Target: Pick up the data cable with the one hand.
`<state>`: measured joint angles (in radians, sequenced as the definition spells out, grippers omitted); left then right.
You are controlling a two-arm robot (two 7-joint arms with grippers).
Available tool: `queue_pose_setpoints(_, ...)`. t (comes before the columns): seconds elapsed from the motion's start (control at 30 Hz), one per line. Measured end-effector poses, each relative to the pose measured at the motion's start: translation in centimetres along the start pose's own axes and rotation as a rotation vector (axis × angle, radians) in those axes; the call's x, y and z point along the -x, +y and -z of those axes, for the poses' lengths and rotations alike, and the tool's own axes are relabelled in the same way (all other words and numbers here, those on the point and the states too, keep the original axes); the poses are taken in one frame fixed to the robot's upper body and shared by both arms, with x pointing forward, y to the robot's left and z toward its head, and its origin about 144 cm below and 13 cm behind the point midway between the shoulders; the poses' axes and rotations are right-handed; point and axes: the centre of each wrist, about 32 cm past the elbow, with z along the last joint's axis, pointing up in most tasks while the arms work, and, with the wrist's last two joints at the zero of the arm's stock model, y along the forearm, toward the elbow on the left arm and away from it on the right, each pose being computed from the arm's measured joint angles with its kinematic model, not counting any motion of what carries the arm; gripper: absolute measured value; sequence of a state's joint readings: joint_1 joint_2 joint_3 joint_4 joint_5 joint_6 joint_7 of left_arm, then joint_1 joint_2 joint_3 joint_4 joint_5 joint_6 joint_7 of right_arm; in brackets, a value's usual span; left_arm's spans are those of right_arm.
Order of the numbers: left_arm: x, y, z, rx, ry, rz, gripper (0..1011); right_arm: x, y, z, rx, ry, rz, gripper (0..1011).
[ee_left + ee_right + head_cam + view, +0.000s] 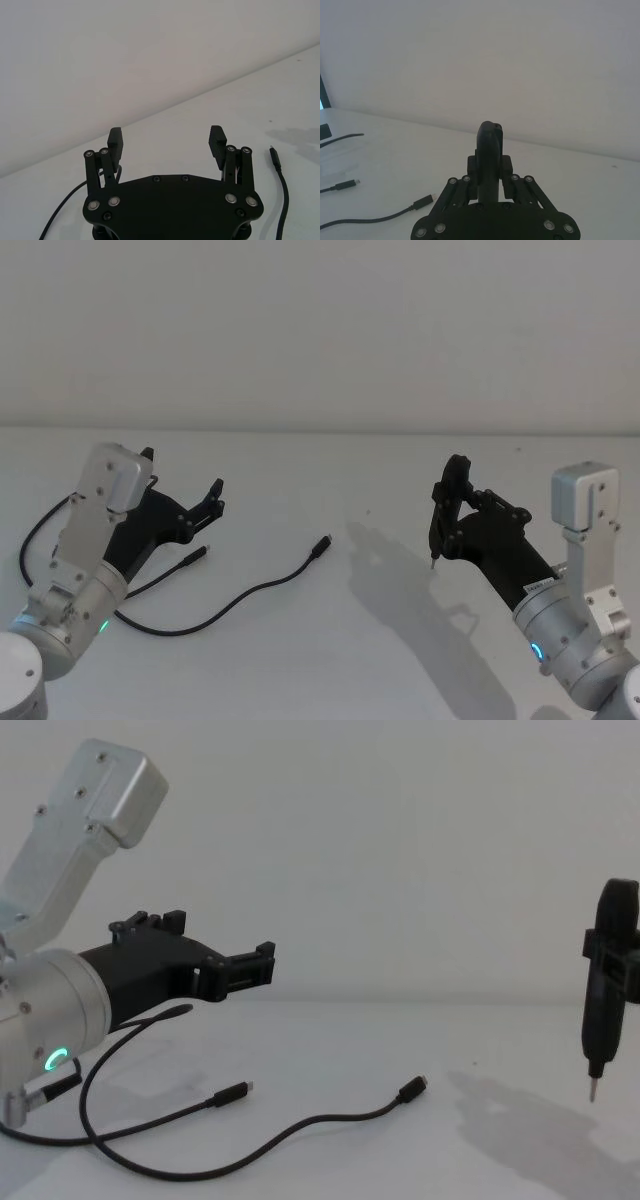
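Note:
The data cable (250,592) lies loose on the white table (330,470), one plug (321,543) near the middle and the other plug (195,557) close to my left arm. Its slack loops under that arm, and it shows again as the cable (300,1125), the cable (281,187) and the cable (380,217). The one hand, my left gripper (182,472) with the green ring, hovers open above the cable's left part, nothing between its fingers (115,137); the left gripper (222,938) sits clear of the table. My right gripper (452,523) is shut on a black pen-like tool (598,1010), tip down.
The table meets a plain white wall (320,330) at the back. The tool's shadow (400,570) falls right of the cable's middle plug. The small dark thing at the far left in the right wrist view is my left gripper's fingertip, in the air.

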<state>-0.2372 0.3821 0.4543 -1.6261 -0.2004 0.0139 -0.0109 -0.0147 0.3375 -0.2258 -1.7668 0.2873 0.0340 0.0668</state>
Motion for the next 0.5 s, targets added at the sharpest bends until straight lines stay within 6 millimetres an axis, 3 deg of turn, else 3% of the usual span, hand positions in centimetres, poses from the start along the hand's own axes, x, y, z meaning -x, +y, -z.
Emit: queue_pose_setpoints(0.5, 0.0, 0.0, 0.0, 0.0, 0.0, 0.0, 1001, 0.0, 0.0, 0.0, 0.0, 0.0, 0.0, 275)
